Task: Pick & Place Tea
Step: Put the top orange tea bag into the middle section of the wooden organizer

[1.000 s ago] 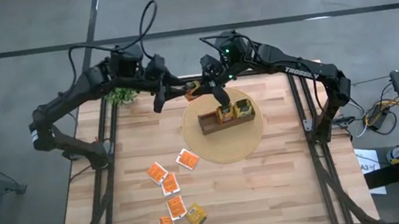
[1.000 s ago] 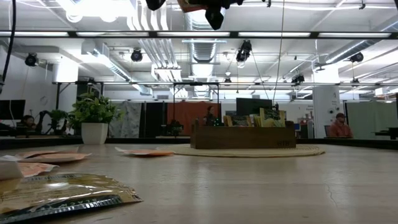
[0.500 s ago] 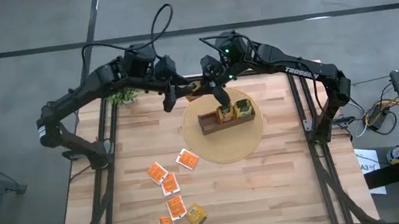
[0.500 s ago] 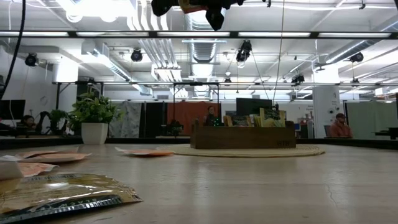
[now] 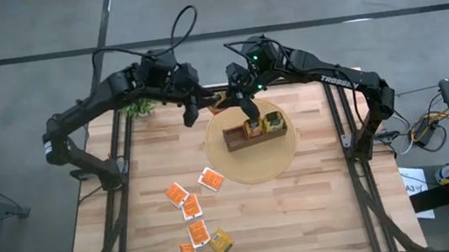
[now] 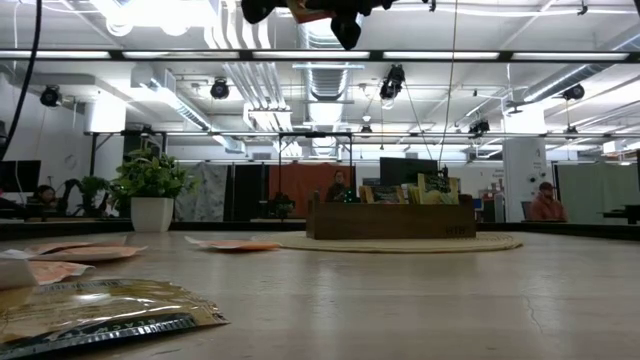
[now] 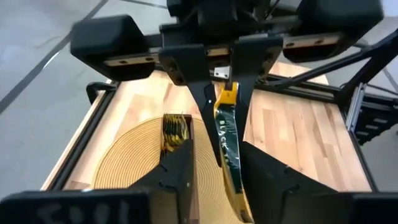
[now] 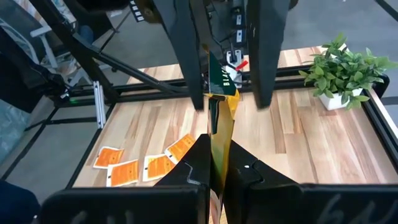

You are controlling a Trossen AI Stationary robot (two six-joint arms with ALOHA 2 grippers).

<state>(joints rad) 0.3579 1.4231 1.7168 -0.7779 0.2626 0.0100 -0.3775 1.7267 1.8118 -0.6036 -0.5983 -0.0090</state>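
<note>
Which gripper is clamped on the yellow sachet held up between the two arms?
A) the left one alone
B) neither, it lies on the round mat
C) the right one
C: in the right wrist view the right gripper is shut on the yellow sachet, while the left gripper's fingers stand apart on either side of it.

Pale blond wood planks make up the table. The round mat is straw-yellow with a ringed weave; the box on it is dark brown. Loose sachets are orange and white, one sachet mustard yellow. The held sachet is yellow with a dark green label. The fingers are black.
</note>
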